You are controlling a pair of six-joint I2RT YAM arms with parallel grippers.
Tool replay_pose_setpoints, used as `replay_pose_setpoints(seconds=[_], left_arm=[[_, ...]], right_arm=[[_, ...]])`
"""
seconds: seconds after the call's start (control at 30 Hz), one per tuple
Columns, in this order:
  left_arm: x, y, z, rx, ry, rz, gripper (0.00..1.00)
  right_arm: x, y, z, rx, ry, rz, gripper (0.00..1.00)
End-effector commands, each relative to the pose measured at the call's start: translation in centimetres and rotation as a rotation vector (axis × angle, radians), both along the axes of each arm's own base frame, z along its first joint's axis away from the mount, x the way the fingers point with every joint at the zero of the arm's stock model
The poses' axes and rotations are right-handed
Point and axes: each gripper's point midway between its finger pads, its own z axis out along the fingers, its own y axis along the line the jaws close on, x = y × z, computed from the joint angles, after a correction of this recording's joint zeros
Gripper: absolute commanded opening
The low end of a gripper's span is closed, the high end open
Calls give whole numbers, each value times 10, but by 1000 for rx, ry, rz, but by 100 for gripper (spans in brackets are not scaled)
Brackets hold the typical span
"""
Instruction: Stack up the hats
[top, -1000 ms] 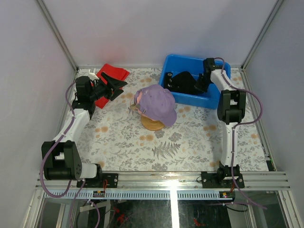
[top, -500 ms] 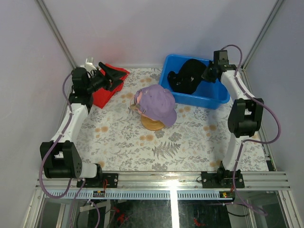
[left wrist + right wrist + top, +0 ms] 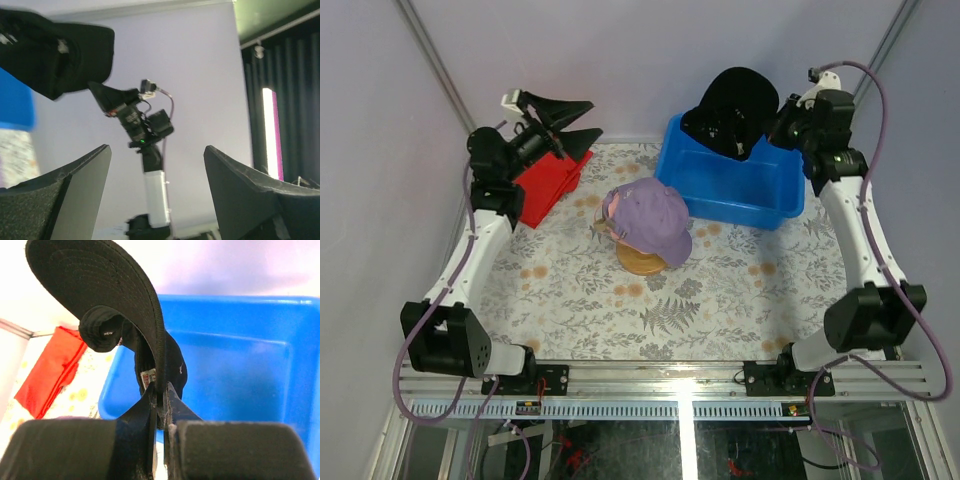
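The black hat (image 3: pixel 735 103) hangs in the air above the blue bin (image 3: pixel 730 190), and my right gripper (image 3: pixel 777 130) is shut on its edge. In the right wrist view the fingers (image 3: pixel 161 390) pinch the rim of the black hat (image 3: pixel 100 285), whose underside faces the camera. A purple hat (image 3: pixel 652 220) sits on the wooden stand (image 3: pixel 640 263) at the table's middle, with a pink brim edge (image 3: pixel 608 207) showing beneath it. My left gripper (image 3: pixel 563 120) is raised at the back left, open and holding nothing. Its wrist view (image 3: pixel 157 152) looks across at the black hat (image 3: pixel 50 55).
A folded red cloth (image 3: pixel 545 182) lies at the back left under the left gripper, also visible as the red cloth (image 3: pixel 52 362) in the right wrist view. The blue bin (image 3: pixel 240 365) stands at the back right. Enclosure walls close in the table on three sides.
The right gripper closed on the black hat and lifted it up out of the blue bin. The left gripper rose off the red cloth, tilted upward and opened a little wider.
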Motion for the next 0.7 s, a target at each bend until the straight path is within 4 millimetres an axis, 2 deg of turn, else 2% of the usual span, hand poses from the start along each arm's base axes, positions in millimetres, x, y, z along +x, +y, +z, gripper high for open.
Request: replay_pose_setpoints(seconds=[0.0, 0.03, 0.2, 0.3, 0.43, 0.67], left_arm=[[-30, -38, 50, -233, 22, -171, 76], [-34, -47, 57, -261, 29, -197, 77], [-48, -90, 84, -329, 44, -295, 79], [-50, -109, 94, -339, 50, -329, 80], [-44, -127, 90, -339, 71, -360, 81], [-39, -137, 74, -321, 110, -375, 84]], right_arm=[[-34, 23, 84, -40, -342, 157, 0], [-46, 30, 97, -58, -393, 187, 0], [-83, 52, 118, -129, -540, 265, 0], [-100, 64, 120, -150, -580, 296, 0], [-118, 77, 124, -177, -602, 326, 0], [-144, 94, 133, -193, -639, 371, 0]])
